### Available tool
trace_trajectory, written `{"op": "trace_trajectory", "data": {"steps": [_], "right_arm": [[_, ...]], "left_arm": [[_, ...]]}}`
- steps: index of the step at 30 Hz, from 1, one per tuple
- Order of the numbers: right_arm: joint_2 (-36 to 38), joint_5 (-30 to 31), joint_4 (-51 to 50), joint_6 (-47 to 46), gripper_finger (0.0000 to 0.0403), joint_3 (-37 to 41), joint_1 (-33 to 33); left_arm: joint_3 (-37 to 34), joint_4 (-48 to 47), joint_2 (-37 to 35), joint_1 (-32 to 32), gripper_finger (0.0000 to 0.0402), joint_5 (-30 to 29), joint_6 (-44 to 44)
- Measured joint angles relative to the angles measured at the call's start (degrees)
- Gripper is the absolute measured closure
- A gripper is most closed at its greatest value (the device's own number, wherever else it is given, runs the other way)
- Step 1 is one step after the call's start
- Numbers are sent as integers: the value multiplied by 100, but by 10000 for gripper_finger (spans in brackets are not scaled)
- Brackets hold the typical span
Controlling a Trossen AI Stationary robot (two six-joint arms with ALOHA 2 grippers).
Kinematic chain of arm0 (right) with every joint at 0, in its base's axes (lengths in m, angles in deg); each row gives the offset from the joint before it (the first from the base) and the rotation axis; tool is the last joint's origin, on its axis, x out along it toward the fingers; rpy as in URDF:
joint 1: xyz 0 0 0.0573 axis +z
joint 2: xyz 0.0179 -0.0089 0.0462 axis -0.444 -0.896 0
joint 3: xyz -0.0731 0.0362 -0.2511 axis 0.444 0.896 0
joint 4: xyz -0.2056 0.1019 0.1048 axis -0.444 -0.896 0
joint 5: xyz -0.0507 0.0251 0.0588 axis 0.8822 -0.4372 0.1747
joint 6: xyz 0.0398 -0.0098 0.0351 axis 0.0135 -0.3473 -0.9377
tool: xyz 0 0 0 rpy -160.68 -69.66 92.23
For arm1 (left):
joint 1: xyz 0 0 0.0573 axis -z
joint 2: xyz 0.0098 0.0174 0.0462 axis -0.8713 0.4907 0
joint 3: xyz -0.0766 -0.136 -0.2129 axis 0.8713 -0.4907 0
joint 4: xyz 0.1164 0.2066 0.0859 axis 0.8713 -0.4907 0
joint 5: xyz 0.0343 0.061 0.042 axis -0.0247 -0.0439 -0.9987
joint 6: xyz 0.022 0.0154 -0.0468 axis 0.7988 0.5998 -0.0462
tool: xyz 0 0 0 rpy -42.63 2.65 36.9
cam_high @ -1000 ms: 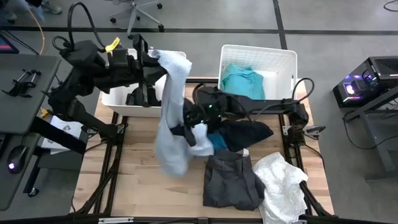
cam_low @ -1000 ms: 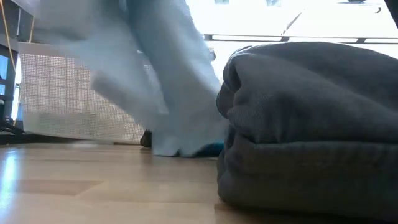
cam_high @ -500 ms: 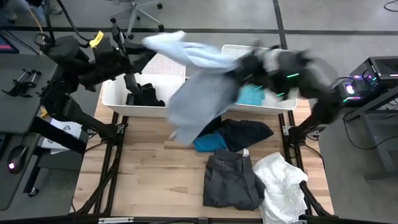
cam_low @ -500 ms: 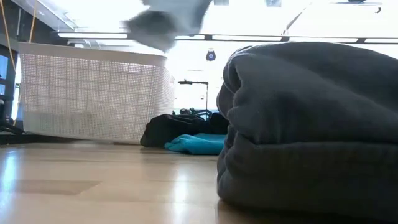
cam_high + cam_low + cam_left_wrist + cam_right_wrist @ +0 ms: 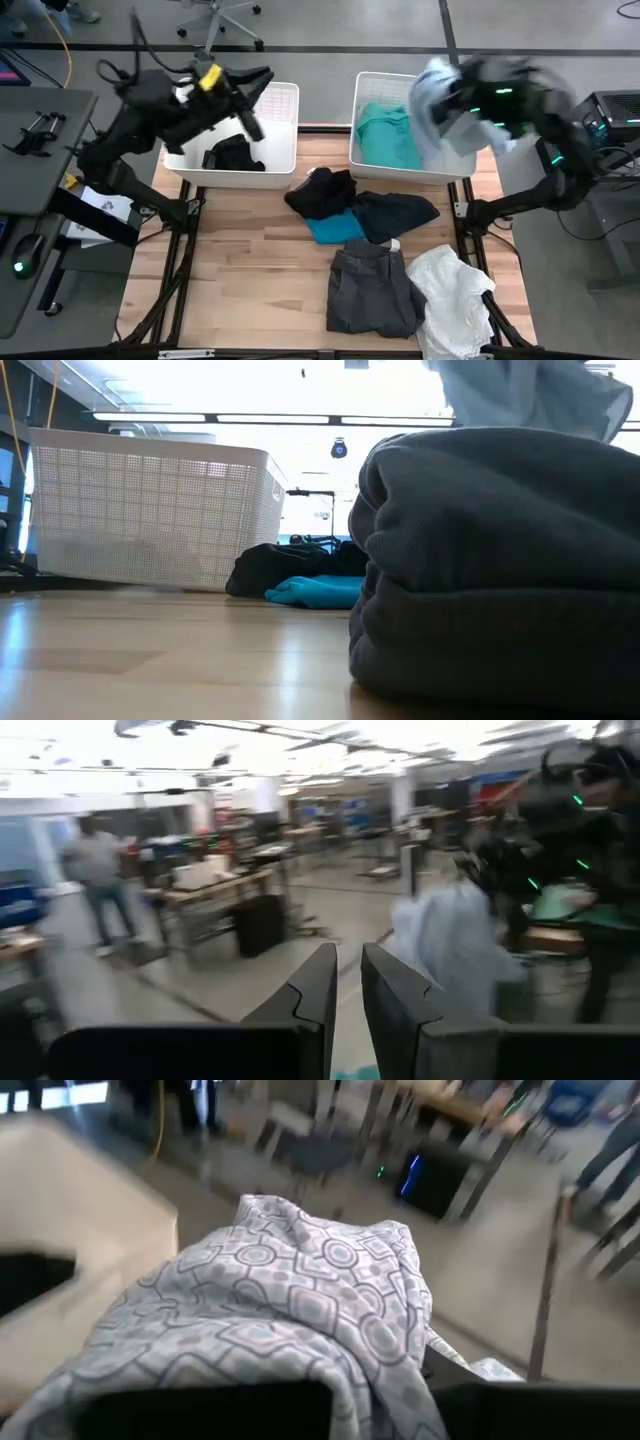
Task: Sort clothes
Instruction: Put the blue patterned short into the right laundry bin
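Note:
A pale grey-blue patterned garment (image 5: pixel 440 125) hangs bunched over the right white basket (image 5: pixel 372 82), and my right gripper (image 5: pixel 462 98) is shut on it. It also shows at the top of the low view (image 5: pixel 530 395). A teal garment (image 5: pixel 385 135) lies in that basket. My left gripper (image 5: pixel 348 985) hovers over the left basket (image 5: pixel 283 100), which holds a black garment (image 5: pixel 232 155). Its fingers stand a narrow gap apart with nothing between them. On the table lie black (image 5: pixel 322 192), navy (image 5: pixel 398 213), bright blue (image 5: pixel 335 230), dark grey (image 5: pixel 372 290) and white (image 5: pixel 455 295) clothes. My right gripper has the pale garment gathered in a bunch (image 5: pixel 300 1330) that drapes over and hides its fingers, so the exact place of contact does not show. The cloth is lifted clear of the table and hangs slack in folds above the right basket.
Both lattice baskets stand along the table's far edge. The folded dark grey garment (image 5: pixel 500 560) fills the near right of the low view. Bare wood (image 5: pixel 240 270) lies at the table's near left. A person (image 5: pixel 100 870) stands in the room beyond.
My left gripper has let go of the pale garment and stays above the left basket. My right gripper has risen from the table's middle and swung toward the far right, carrying the garment up off the table to above the right basket. The black garment beneath is uncovered.

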Motion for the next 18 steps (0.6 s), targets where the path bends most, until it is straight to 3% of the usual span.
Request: {"op": "trace_trajectory", "data": {"steps": [6, 10, 14, 18], "right_arm": [[-89, -358, 633, 432, 395, 2585, -981], [-220, -815, 1128, -8, 392, 4307, -1641], [-357, -1766, 1223, -946, 365, 5177, -1992], [-406, -2595, 1177, -1680, 305, 5333, -2156]], "left_arm": [[-26, 241, 379, 23, 360, -40, -134], [-23, 177, 418, 174, 360, 117, -255], [-23, -163, 311, 445, 360, 139, -185], [-21, -846, 119, 703, 360, 139, -181]]}}
